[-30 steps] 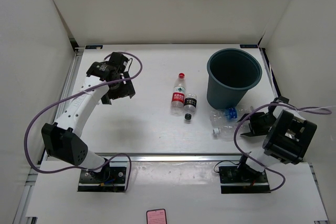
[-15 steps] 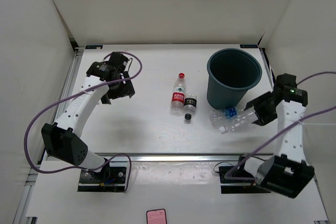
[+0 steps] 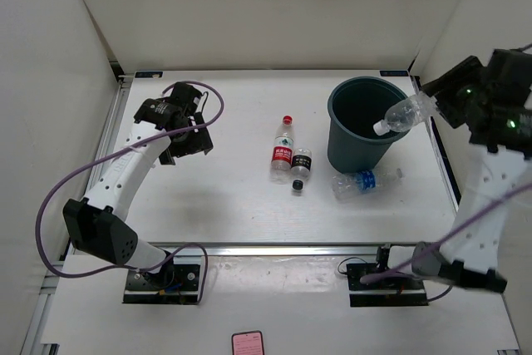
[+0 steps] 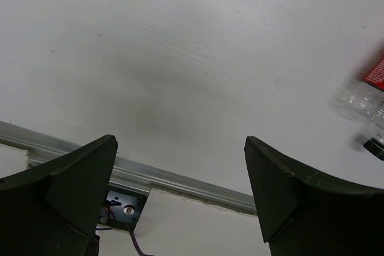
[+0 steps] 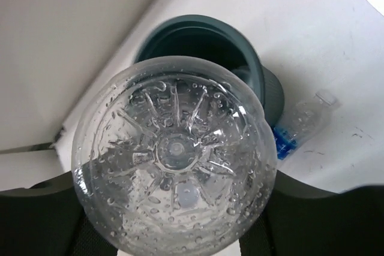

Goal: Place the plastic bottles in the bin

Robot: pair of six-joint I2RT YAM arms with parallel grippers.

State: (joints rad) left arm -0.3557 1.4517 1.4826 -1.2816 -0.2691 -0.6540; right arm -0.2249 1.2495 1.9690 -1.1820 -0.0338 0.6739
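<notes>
Top view: we see the right gripper (image 3: 439, 104) clamped on the unlabelled bottle (image 3: 405, 114), cap pointing away from its fingers over the bin (image 3: 334, 114). The left gripper (image 3: 189, 139) is spread wide and empty.

Left wrist view: we see only table (image 4: 180, 58) between the fingers, and the red-labelled bottle (image 4: 363, 97) lies well outside the right-hand finger.

Right wrist view: the bottle's base fills the gap between the fingers. Beyond it are the bin and the blue-labelled bottle (image 5: 300, 121).

From above and behind you're overlooking the whole table (image 3: 233, 205). Your left wrist camera is facing it closely; your right is looking down on the bin (image 5: 271, 97), shared overhead.
</notes>
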